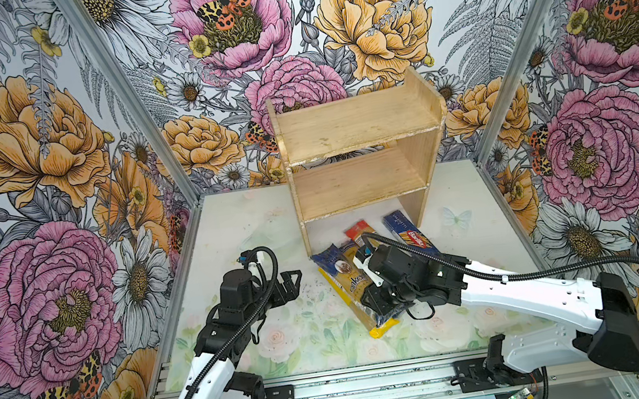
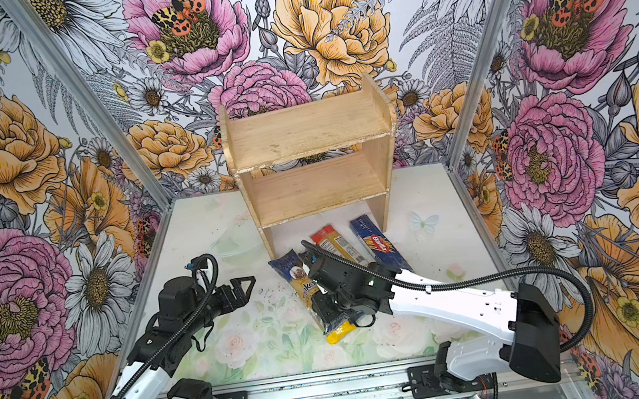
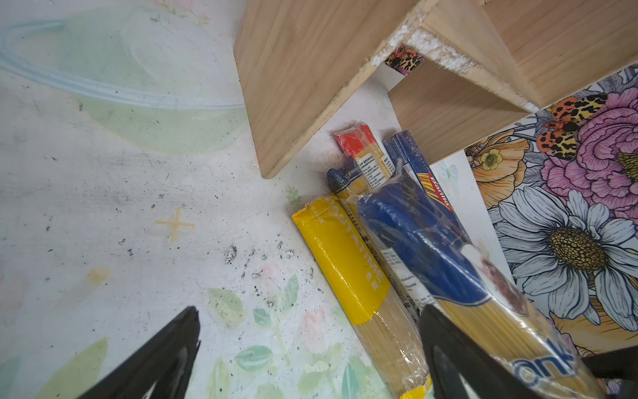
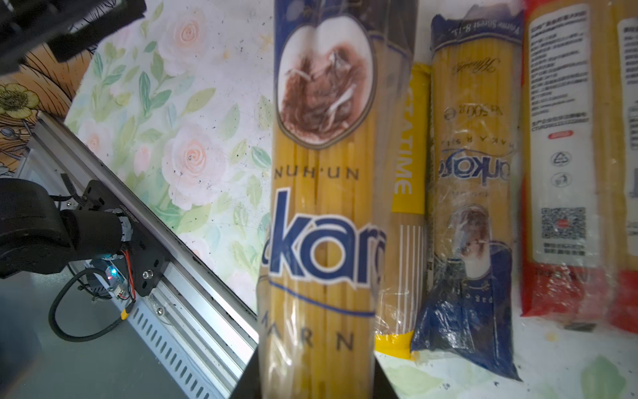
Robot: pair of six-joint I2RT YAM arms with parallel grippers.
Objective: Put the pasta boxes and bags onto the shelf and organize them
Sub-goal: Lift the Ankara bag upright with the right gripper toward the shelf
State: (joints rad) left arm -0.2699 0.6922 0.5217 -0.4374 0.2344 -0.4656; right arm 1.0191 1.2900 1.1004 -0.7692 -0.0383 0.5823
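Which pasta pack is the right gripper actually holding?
The wide blue-ended "ankara" bag, held between the jaws of the right gripper; the yellow-ended bag, slimmer blue-ended bag, red-ended pack and Barilla pack lie on the table.

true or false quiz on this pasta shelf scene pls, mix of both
1. Both tiers of the shelf are bare. True.
2. The right gripper is shut on the big ankara bag. True.
3. The left gripper holds the yellow bag. False: it is open and holds nothing.
4. The Barilla pack stands on the lower tier. False: it lies on the table in front of the shelf.
5. The red pack lies beside the Barilla pack. True.
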